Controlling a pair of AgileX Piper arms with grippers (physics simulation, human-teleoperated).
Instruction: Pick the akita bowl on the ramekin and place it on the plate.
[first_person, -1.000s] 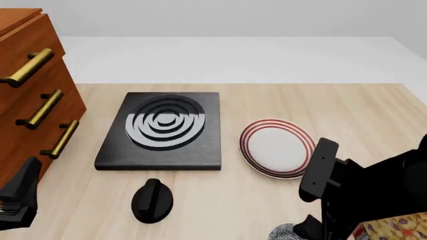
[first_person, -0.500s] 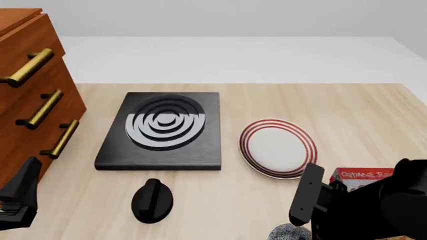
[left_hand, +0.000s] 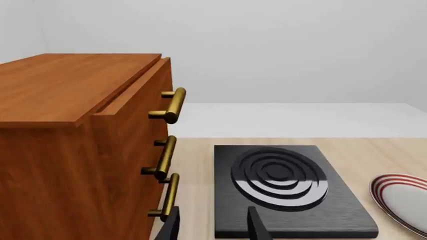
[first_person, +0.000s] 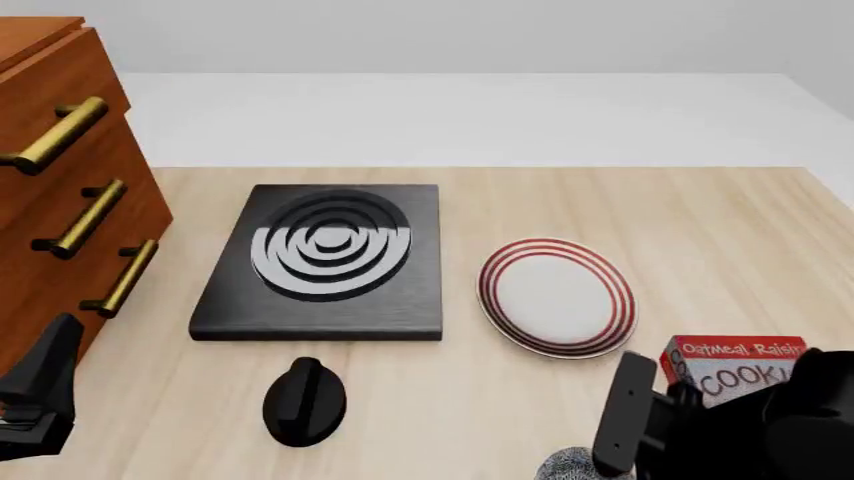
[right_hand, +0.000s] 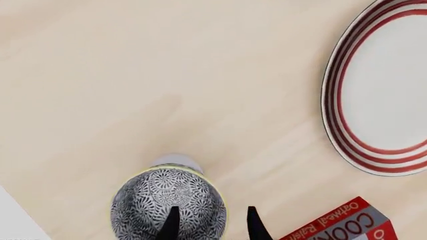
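Speckled grey, mouth facing up at my right wrist camera — that's the akita bowl (right_hand: 168, 205), sitting upright on a pale ramekin (right_hand: 175, 161) whose rim just peeks out from under it. It's round, so I can't call a long axis. My right gripper (right_hand: 210, 223) hangs directly over it, fingers apart, one tip over the bowl's inside and the other just outside its rim; I can't tell whether either touches. Nothing is gripped.

On the front view the bowl (first_person: 574, 465) is only a sliver at the near edge of the table (first_person: 694, 230), mostly hidden by my right arm; the wrist view gives me the whole opening. The plate (first_person: 555, 296) lies flat farther out on the table, apart from the bowl, with a red cookie box (first_person: 734, 365) near it.

My left gripper (left_hand: 212, 226) is parked with its fingers spread and empty — beside the wooden drawer unit (left_hand: 80, 145), looking across the black burner (left_hand: 283, 187). A black knob (first_person: 306, 401) lies in front of the burner, seen in the front view only.
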